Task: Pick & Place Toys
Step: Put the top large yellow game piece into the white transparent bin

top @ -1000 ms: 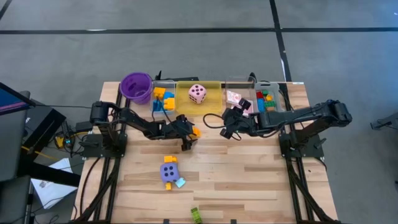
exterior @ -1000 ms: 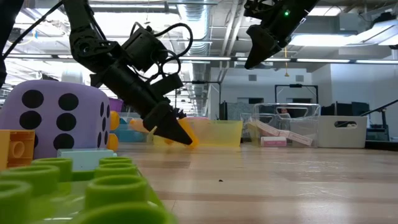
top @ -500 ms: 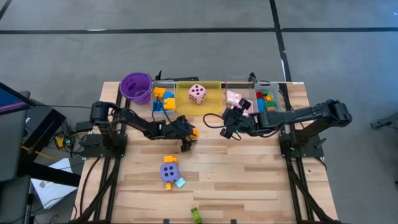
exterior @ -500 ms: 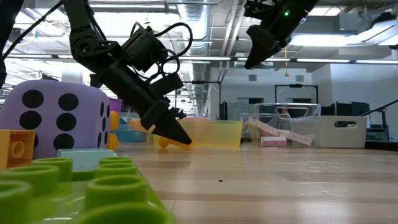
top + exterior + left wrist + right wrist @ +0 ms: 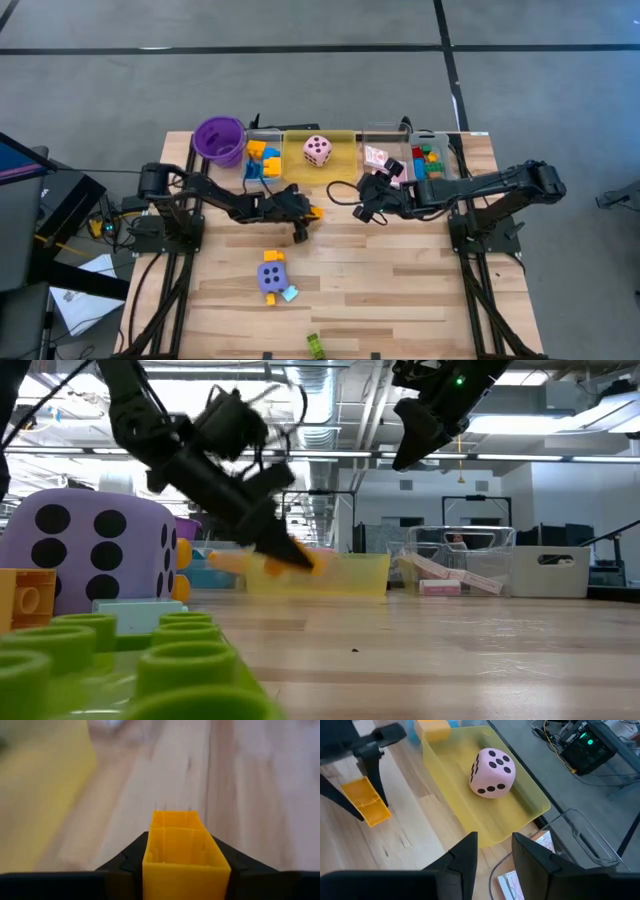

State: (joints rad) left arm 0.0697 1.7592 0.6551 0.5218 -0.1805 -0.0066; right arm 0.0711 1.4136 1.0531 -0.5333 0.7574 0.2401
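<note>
— As we look straight down on the table (image 5: 400, 280), what do we have?

— We see the left gripper (image 5: 308, 218) near the table's middle, just in front of the yellow tray (image 5: 340, 165), its fingers clamped on an orange block (image 5: 315, 212). The pink die (image 5: 318, 151) sits in that tray. The right gripper (image 5: 366, 203) hangs just in front of the clear tray (image 5: 385, 135) holding the pink cards (image 5: 376, 156); we cannot tell its jaws from above. The purple die (image 5: 271, 275) rests near the front edge with small blocks touching it, a green block (image 5: 315, 346) at the very front. The purple cup (image 5: 219, 139) stands at the back left.

— And from table height?

— We see the left gripper (image 5: 290, 552) tilted down, the orange block (image 5: 300, 560) pinched at its tip and clear of the wood, in front of the yellow tray (image 5: 350, 575). The right gripper (image 5: 410, 455) hangs high. The purple die (image 5: 90, 555) and green block (image 5: 150, 670) fill the near left corner.

— The left wrist?

— We see the orange block (image 5: 185, 855) wedged between the two dark fingers (image 5: 125, 862), the wooden table (image 5: 250, 795) beyond.

— The right wrist?

— We see its fingers (image 5: 467, 852) standing a little apart with nothing between them, above the yellow tray (image 5: 525, 817). The pink die (image 5: 492, 772) lies in that tray, and the orange block (image 5: 367, 802) shows held to the left of it.
</note>
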